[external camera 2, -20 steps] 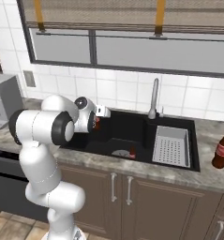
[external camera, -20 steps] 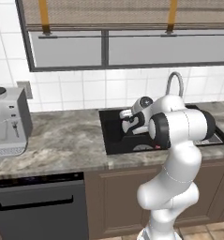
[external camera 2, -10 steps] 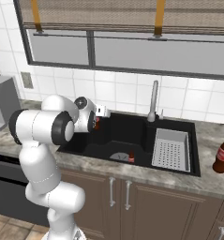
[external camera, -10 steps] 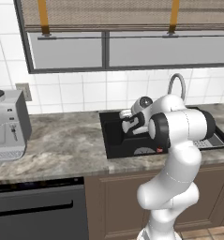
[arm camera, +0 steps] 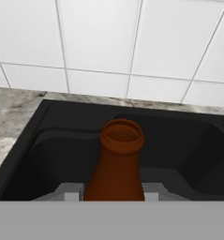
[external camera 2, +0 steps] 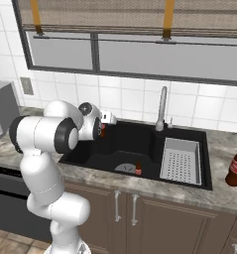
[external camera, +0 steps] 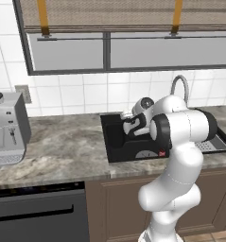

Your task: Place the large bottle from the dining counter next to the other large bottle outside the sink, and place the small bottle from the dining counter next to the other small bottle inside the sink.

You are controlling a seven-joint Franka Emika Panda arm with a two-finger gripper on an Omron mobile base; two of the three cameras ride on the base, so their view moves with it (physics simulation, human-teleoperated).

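Observation:
My gripper is shut on the small bottle, a dark brown one with a thin neck and an open mouth. It is held upright over the left basin of the black sink. In the right base view the gripper hangs above the sink's back left part, with a bit of the small bottle's red label showing below it. The other small bottle stands in the left basin near its front. The other large bottle stands on the counter right of the sink.
A grey perforated drain tray fills the right basin, and a curved chrome tap rises behind the sink. A coffee machine stands at the counter's left end, with a dark dishwasher front below. The white tiled wall is close behind.
The kitchen, but not my arm, has shifted a little in both base views, so my base has moved. The gripper stays shut on the small bottle above the sink.

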